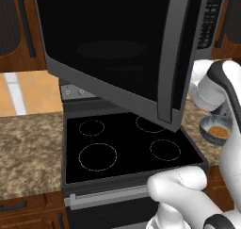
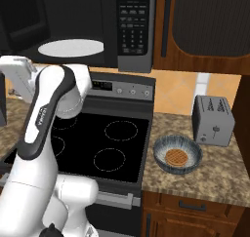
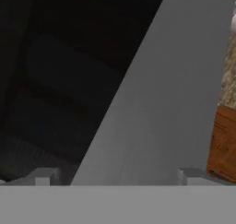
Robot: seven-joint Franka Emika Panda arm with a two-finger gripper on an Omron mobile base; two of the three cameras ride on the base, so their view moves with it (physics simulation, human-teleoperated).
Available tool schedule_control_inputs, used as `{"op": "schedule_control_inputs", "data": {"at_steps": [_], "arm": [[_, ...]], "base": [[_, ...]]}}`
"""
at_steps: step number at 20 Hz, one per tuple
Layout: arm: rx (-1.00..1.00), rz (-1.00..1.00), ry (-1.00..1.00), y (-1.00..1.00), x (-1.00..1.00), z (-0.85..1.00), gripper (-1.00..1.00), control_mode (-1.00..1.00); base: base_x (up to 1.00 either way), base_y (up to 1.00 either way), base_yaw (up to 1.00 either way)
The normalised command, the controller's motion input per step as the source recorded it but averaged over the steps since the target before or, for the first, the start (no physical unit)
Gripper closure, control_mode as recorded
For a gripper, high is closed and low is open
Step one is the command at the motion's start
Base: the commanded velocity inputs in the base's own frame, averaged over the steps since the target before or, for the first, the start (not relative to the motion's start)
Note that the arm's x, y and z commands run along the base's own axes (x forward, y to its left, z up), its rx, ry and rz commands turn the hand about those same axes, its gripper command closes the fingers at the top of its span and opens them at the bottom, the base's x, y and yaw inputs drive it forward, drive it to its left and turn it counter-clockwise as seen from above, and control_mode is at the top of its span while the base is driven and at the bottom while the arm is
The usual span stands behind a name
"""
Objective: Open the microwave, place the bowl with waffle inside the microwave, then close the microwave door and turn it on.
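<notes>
Swinging wide over the stove (image 1: pixel 127 148), the microwave door (image 1: pixel 108 49) stands open in the left base view, its black glass panel angled out toward us with the long grey handle bar (image 1: pixel 168 58) running down its right edge. In the right base view the microwave (image 2: pixel 132 31) shows its open cavity on the left, the white turntable (image 2: pixel 71 48) bare inside and the keypad panel to the right. The gripper (image 3: pixel 117 174) has its jaws spread wide with nothing between them, its two finger tips rising at the bottom of the hand view, right up against the grey frame of the door. Over on the table (image 2: pixel 219 182), right of the stove, sits the bowl (image 2: pixel 178 155), just in front of the toaster (image 2: pixel 213 120), and the waffle (image 2: pixel 177 157) lies flat in its bottom, well inside the rim. That is the only filled container here. My read: the bowl looks rigid and light, likely ceramic, so breakable if knocked, with a smooth curved wall that could slip. The sensible hold is a pinch on the rim, one finger inside and one outside, on the side clear of the waffle. The waffle is loose, so the bowl should travel level. The door looks stiff and hinged; a push on its frame or handle ought to close it.
</notes>
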Motion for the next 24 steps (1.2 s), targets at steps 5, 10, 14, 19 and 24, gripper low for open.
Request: {"op": "schedule_control_inputs", "data": {"at_steps": [5,10,14,19,24], "arm": [[-0.14,0.20,-0.05,1.00,-0.42,0.00,-1.00,-1.00],[-0.11,0.08,-0.03,0.98,-0.22,-0.01,-1.00,-1.00],[-0.07,-0.07,0.11,0.20,0.37,-0.04,-1.00,-1.00],[-0.26,-0.23,0.03,-0.91,0.03,-0.31,-1.00,-1.00],[-0.42,-0.17,0.00,-1.00,-0.39,-0.51,-1.00,-1.00]], "base": [[0.00,0.00,0.00],[0.00,0.00,0.00],[0.00,0.00,0.00],[0.00,0.00,0.00],[0.00,0.00,0.00]]}}
